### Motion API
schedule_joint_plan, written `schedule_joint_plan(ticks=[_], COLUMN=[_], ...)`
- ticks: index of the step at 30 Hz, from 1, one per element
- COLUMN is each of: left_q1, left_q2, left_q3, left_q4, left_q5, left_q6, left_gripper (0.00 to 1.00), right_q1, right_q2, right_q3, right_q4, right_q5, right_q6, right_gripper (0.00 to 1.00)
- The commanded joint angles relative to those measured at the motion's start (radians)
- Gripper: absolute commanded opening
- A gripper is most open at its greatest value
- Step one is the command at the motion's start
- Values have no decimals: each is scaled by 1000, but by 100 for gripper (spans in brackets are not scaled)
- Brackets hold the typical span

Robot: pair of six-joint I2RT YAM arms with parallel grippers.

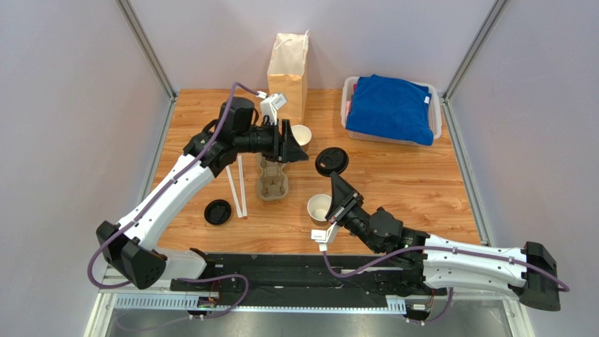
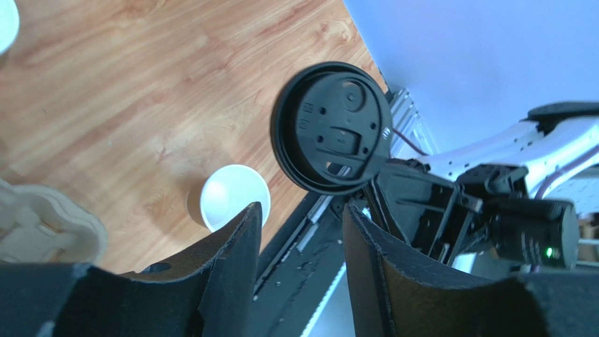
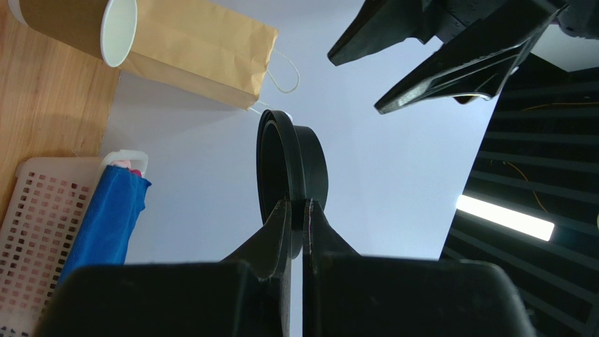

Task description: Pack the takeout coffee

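Tabletop (image 1: 422,182) of orange-brown wood, seen from above, with two robot arms reaching across it. The right gripper (image 3: 296,210) is lifted above the middle of the table, its fingers pinched tight on the rim of a black lid (image 1: 331,160), which it holds level in the air. Just beside that arm stands the near paper cup (image 1: 319,208), brown outside, white inside, uncovered. The left gripper (image 2: 302,210) hovers farther back and points toward the held lid; its fingers stand partly apart with nothing between them. Just beside it stands the far paper cup (image 1: 301,134), also uncovered. Neither cup wears a lid, so it is not clear which one is the takeout coffee. A second black lid (image 1: 218,212) lies flat near the left edge, next to two white straws (image 1: 241,186) and a cardboard cup carrier (image 1: 272,181). At the back stand a brown paper bag (image 1: 288,67) and a white basket (image 1: 436,119) holding blue cloth (image 1: 390,109).
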Motion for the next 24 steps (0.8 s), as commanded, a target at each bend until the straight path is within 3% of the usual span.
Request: schedule_joint_plan(ticks=[1, 10, 24], left_q1=[-15, -62, -101], left_q2=[41, 93, 152], left_q3=[52, 12, 23], left_q4=[39, 24, 35], left_q5=[-7, -21, -29], left_q6=[-153, -187, -202], left_gripper=[53, 42, 45], right_q1=[28, 73, 100], right_q2=[2, 58, 107], right_q3=[-11, 12, 48], right_q4=[47, 13, -31], right_q5=[112, 194, 237], right_q6=[-124, -103, -61], right_gripper=[0, 0, 0])
